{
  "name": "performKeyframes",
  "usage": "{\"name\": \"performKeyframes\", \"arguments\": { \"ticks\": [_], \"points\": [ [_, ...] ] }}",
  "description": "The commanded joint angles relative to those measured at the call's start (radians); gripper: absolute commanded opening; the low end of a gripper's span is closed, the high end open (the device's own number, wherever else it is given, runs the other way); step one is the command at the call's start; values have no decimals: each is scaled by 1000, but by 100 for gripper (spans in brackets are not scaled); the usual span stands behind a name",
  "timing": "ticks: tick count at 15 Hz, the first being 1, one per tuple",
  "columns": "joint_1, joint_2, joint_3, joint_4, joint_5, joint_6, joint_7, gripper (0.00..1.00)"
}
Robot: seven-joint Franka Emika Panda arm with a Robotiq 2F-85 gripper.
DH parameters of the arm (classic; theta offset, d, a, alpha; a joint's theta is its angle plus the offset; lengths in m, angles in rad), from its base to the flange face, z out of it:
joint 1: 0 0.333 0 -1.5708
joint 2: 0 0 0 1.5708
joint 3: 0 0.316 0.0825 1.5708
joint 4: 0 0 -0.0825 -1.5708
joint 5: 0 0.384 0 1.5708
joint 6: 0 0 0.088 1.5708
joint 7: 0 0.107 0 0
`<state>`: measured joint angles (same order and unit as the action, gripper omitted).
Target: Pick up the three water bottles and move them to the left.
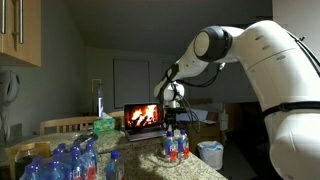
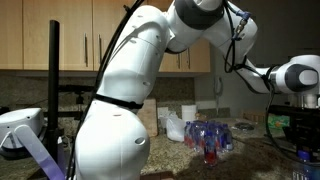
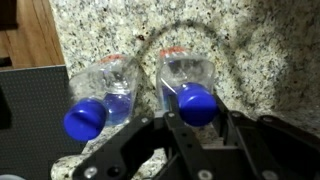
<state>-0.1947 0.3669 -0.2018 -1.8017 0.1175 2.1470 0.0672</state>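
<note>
Fingers (image 3: pixel 232 128) closed on a red-labelled bottle (image 3: pixel 186 85); second bottle (image 3: pixel 110 95) stands just beside it, narrow gap only. Granite tabletop (image 3: pixel 260 50) beyond both is bare, passable. In an exterior view the blue-labelled bottle cluster (image 1: pixel 60 160) crowds the near tabletop; an open laptop (image 1: pixel 143 117) stands behind the bottles.

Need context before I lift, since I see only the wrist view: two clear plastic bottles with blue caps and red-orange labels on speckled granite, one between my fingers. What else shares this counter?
Observer: A crowd of bluish, blue-labelled plastic bottles stands on the same granite counter, apart from your red-labelled bottles.
Operator: Anything beyond the gripped bottle?
Observer: Yes, in an exterior view an open laptop with a glowing orange screen stands farther back.
</note>
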Motion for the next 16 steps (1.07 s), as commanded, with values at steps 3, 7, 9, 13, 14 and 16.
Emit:
{"name": "performKeyframes", "arguments": {
  "ticks": [3, 7, 9, 13, 14, 16],
  "points": [
    [0, -13, 15, 10, -21, -51, 1, 15],
    [23, -38, 39, 29, -57, -87, -29, 15],
    [54, -48, 52, 54, -115, -98, -28, 15],
    [110, -46, 112, 107, -180, -120, -108, 15],
    [124, -41, 132, 119, -176, -130, -130, 15],
    [149, -28, 166, 143, -177, -148, -177, 15]
  ]
}}
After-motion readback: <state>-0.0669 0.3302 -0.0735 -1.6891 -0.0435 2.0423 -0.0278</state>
